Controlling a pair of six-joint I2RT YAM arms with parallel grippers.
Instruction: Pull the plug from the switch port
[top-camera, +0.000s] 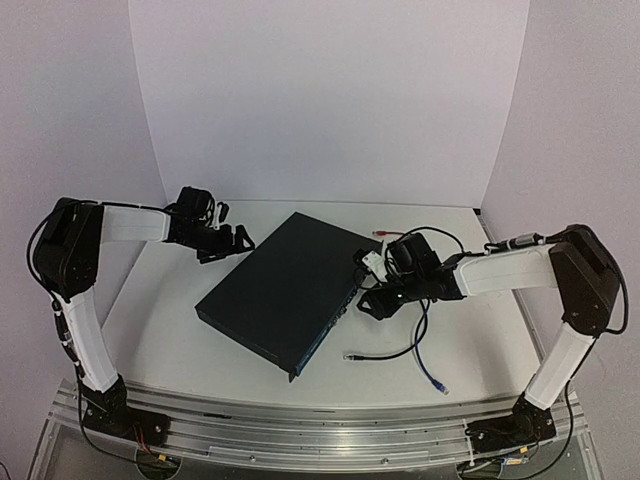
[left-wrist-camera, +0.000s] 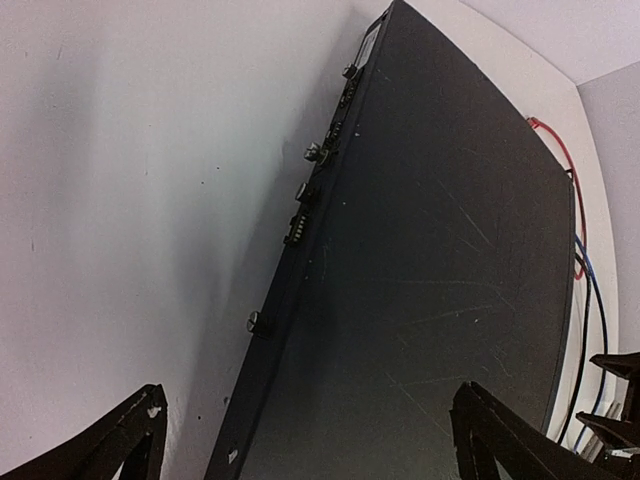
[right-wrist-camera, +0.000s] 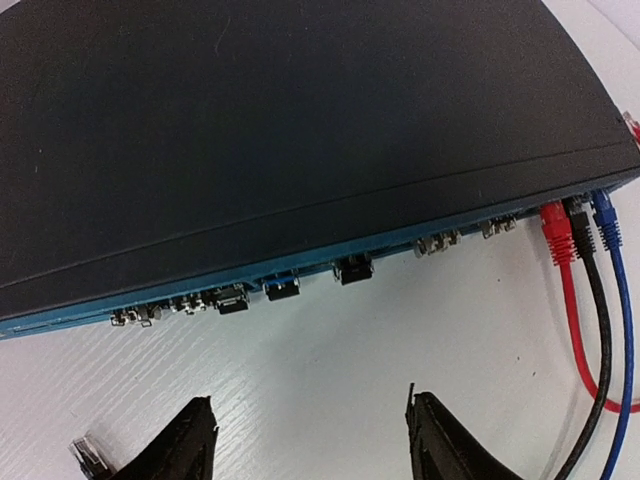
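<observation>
The switch (top-camera: 285, 290) lies flat and slanted mid-table, a dark navy box; its socket face (right-wrist-camera: 300, 275) looks toward my right arm. At the far right end of that face a red plug (right-wrist-camera: 558, 232), a black plug (right-wrist-camera: 578, 222) and a blue plug (right-wrist-camera: 606, 222) sit side by side in ports. My right gripper (right-wrist-camera: 310, 440) hovers open over bare table just short of the face's middle, left of those plugs, with nothing between its fingers. My left gripper (left-wrist-camera: 310, 450) stands open at the switch's (left-wrist-camera: 430, 260) far-left edge, one finger on each side of that edge.
A loose clear-tipped plug (right-wrist-camera: 85, 455) lies by my right gripper's left finger. On the table right of the switch trail a black cable (top-camera: 385, 355), a blue cable (top-camera: 430, 375) and a red cable (top-camera: 385, 232). White walls close the back and sides.
</observation>
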